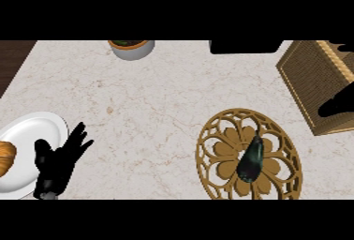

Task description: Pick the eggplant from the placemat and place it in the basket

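Note:
A dark eggplant (pixel 252 158) lies lengthwise across the middle of a round golden openwork placemat (pixel 220 140) at the lower right of the counter. Nothing touches it. A brown wicker basket (pixel 308 75) stands at the right edge, just beyond the placemat. A black shape at the right edge, over the basket's near side, looks like my right hand (pixel 339 104); it sits well above and right of the eggplant. My left hand (pixel 61 158) rests open at the lower left, fingers pointing up, far from the placemat.
A white plate (pixel 33 136) holding a croissant (pixel 5 158) sits at the left edge, right beside my left hand. A grey pot with a plant (pixel 131 48) and a black object (pixel 245 46) stand along the far edge.

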`<state>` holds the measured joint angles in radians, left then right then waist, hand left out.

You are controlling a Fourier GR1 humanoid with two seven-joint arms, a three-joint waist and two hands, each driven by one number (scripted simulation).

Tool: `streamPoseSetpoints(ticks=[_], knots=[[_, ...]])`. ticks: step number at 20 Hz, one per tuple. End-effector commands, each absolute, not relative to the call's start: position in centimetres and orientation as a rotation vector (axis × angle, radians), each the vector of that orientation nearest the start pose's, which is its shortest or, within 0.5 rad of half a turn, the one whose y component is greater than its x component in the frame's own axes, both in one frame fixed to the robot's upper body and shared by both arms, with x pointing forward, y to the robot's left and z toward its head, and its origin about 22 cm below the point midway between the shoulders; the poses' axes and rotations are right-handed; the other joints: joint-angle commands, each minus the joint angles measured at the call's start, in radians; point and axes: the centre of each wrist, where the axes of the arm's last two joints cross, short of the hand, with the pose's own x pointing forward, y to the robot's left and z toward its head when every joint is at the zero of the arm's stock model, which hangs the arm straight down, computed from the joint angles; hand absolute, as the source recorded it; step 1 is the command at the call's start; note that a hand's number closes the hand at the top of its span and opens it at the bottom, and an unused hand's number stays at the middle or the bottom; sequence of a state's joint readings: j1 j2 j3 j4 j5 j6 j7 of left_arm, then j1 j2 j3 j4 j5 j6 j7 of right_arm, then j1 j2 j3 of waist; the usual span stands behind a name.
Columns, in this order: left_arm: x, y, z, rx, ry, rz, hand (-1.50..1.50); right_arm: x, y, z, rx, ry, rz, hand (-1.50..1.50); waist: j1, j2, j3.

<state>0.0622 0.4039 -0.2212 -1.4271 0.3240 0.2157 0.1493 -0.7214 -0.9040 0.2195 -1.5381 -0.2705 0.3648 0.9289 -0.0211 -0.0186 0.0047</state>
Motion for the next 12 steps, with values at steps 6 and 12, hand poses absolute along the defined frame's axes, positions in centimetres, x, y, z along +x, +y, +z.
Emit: streamPoseSetpoints(ticks=[6,12], knots=[[19.8,30.0,-4.9,0.161,-1.006,-0.010,0.00,31.4,-32.5,32.4,-0.510,-0.809,1.005,-1.50,0.011,0.014,-0.007],[19.3,29.6,-5.4,0.167,-0.999,-0.021,0.00,30.2,-32.5,30.3,-0.449,-0.817,0.999,-1.50,0.006,0.014,-0.006]])
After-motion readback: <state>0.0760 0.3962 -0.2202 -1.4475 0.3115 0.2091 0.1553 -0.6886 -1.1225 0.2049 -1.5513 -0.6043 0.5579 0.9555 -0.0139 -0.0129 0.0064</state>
